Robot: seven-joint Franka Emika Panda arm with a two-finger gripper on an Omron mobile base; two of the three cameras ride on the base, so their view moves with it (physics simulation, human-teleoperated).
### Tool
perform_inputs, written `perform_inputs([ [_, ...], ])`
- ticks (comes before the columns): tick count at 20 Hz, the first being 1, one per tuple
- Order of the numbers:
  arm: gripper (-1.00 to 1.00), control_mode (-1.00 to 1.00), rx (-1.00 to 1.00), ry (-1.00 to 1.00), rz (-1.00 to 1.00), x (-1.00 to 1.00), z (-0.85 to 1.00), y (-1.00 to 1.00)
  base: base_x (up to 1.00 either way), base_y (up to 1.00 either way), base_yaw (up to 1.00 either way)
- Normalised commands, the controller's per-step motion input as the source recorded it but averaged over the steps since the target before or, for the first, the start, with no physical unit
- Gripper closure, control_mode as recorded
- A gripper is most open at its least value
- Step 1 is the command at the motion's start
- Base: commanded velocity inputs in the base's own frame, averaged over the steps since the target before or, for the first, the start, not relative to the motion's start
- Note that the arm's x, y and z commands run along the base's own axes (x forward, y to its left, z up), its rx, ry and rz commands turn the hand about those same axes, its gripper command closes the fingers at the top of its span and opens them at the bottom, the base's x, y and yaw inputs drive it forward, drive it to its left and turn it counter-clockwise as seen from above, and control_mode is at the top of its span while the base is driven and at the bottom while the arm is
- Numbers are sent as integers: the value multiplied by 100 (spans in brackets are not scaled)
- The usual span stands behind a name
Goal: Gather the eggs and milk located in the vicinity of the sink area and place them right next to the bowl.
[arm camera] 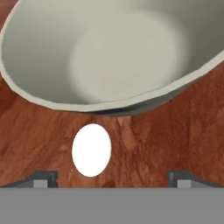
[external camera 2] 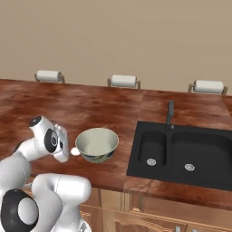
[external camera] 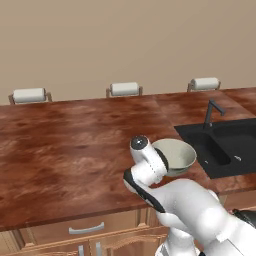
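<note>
The pale grey-green bowl (external camera: 176, 156) (external camera 2: 96, 144) (arm camera: 113, 52) stands on the wooden counter, just left of the black sink (external camera: 225, 142) (external camera 2: 181, 152). A small white egg (arm camera: 91, 149) (external camera 2: 74, 151) lies on the counter against the bowl's near-left side. My gripper (arm camera: 113, 180) (external camera 2: 62, 145) hovers low over that spot, open, its fingertips (arm camera: 43, 179) wide apart with nothing between them. The white egg sits a little left of the gap's middle. The orange-brown egg and the blue milk carton are out of view.
The thin dark faucet (external camera: 212, 112) (external camera 2: 170, 113) rises behind the sink. Three white rolls on holders (external camera: 124, 89) (external camera 2: 123, 81) line the counter's far edge. Bare counter (external camera: 65, 145) stretches wide to the left. Drawers (external camera: 85, 229) sit under the front edge.
</note>
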Motion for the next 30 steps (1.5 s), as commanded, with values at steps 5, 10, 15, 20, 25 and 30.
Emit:
perform_inputs([
  [5, -100, -100, 3, -1, 0, -33, 52, 6, 0, 0, 0],
  [10, -100, -100, 11, 0, 0, -20, 83, 0, 0, 0, 0],
  [15, -100, -100, 6, 0, 6, -37, 70, 0, 0, 0, 0],
  [20, -100, -100, 0, 0, 15, -61, 36, -8, 0, 0, 0],
  [25, -100, -100, -2, 0, 26, -67, 25, -36, 0, 0, 0],
  [30, -100, -100, 0, 0, 45, -51, 14, -49, 0, 0, 0],
])
